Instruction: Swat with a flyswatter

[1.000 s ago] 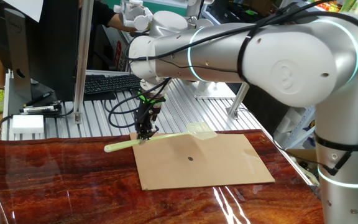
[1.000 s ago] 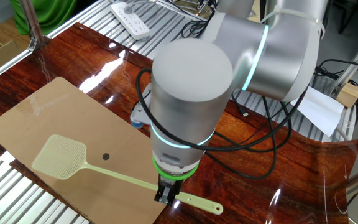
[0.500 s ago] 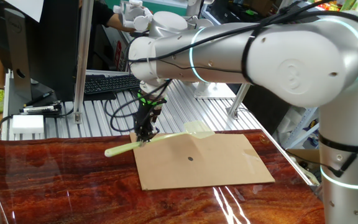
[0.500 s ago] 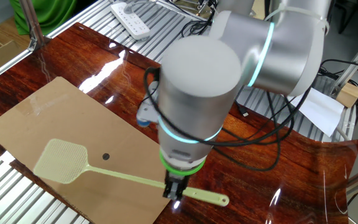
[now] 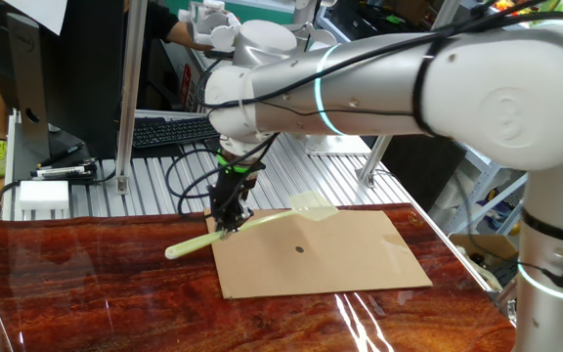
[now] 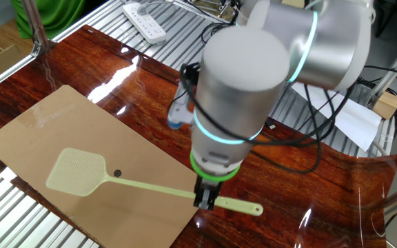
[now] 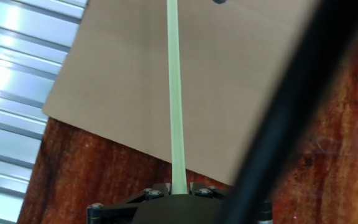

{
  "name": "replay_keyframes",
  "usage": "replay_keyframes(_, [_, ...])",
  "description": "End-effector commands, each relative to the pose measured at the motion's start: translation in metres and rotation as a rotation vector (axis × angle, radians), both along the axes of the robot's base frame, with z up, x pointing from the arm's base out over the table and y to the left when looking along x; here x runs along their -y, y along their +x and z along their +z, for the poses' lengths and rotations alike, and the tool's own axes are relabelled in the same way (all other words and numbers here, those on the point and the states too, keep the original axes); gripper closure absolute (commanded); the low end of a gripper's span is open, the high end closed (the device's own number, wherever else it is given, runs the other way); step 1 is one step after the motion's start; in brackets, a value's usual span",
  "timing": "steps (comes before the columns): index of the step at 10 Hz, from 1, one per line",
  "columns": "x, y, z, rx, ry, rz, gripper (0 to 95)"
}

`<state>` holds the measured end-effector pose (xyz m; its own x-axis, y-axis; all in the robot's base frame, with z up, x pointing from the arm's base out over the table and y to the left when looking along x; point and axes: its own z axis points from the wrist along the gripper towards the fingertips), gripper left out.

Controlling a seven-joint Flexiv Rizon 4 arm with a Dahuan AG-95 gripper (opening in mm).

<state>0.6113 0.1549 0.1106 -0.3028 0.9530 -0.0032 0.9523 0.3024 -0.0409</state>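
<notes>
The pale yellow-green flyswatter (image 5: 262, 219) is held just above the brown cardboard sheet (image 5: 340, 259). Its mesh head (image 6: 76, 171) hovers over the sheet's far edge, near a small dark spot (image 6: 117, 173) on the cardboard. My gripper (image 6: 207, 200) is shut on the thin handle near its free end (image 6: 247, 207), which sticks out past the fingers. In the hand view the handle (image 7: 176, 93) runs straight up from between the jaws (image 7: 179, 186) over the cardboard; the head is out of that view. The gripper also shows in both fixed views (image 5: 229, 221).
The red-brown wooden tabletop (image 5: 96, 293) carries the cardboard. Ribbed metal rails (image 5: 154, 191) lie behind it, with a keyboard (image 5: 169, 131) and a white box (image 5: 44, 194). A power strip (image 6: 145, 20) and green cloth (image 6: 47, 14) lie at the far side. A black cable (image 7: 291, 112) crosses the hand view.
The arm has shifted with the swatter still held; the swatter has slid a little toward the cardboard's middle, and the head now lies closer to the dark spot.
</notes>
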Motion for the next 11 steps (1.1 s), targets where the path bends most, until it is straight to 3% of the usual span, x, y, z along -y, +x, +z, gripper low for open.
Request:
replay_keyframes(1, [-0.001,-0.008,0.003,-0.001,0.011,-0.001,95.0])
replay_keyframes(4, [-0.003,-0.029,0.003,-0.003,0.022,-0.011,95.0])
replay_keyframes(9, [0.0,-0.067,-0.01,0.022,0.023,0.019,95.0])
replay_keyframes(11, [0.001,-0.073,-0.012,0.026,0.023,0.019,95.0])
